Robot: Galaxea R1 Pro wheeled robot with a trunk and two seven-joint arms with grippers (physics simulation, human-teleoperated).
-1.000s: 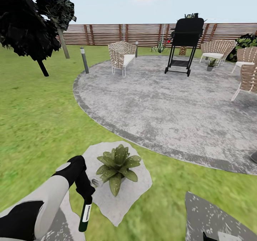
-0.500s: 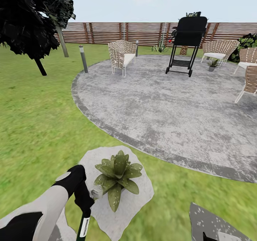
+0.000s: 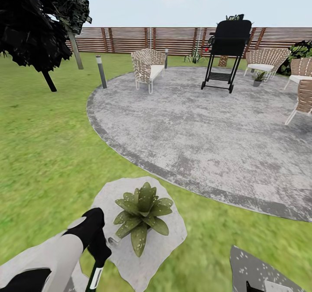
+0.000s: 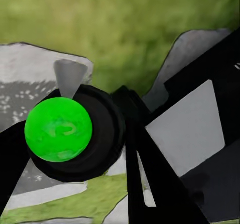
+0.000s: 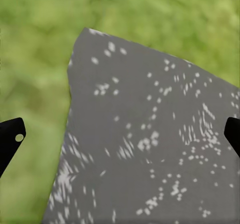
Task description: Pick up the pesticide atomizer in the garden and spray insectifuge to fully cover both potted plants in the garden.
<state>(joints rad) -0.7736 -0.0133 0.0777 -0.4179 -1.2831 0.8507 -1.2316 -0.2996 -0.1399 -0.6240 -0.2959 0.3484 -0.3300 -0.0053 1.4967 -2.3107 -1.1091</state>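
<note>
A potted plant [image 3: 142, 216], a rosette of broad green leaves, sits on a pale stepping stone [image 3: 171, 235] in the lawn. Just left of it my left gripper [image 3: 100, 252] is shut on the pesticide atomizer [image 3: 94, 278]. Its dark bottle with the white label hangs down toward me, and its pale spray head [image 3: 113, 240] is close to the leaves. In the left wrist view the bottle shows end-on as a dark round body [image 4: 100, 134] between black fingers. Another small potted plant [image 3: 258, 77] stands far off on the patio. My right gripper [image 5: 120, 139] is open over a dark stepping stone [image 5: 150, 134].
The round grey patio [image 3: 208, 127] lies ahead, with a black grill [image 3: 225, 49], wicker chairs [image 3: 148, 66] and a grey lamp post [image 3: 101, 71]. A dark tree [image 3: 39, 19] stands at the left, and the slatted fence [image 3: 130, 40] closes the back.
The camera shifted a little between the oldest frame and the middle one. Since then my left gripper and the atomizer have sunk lower in the view, and the spray head has dropped slightly beside the plant.
</note>
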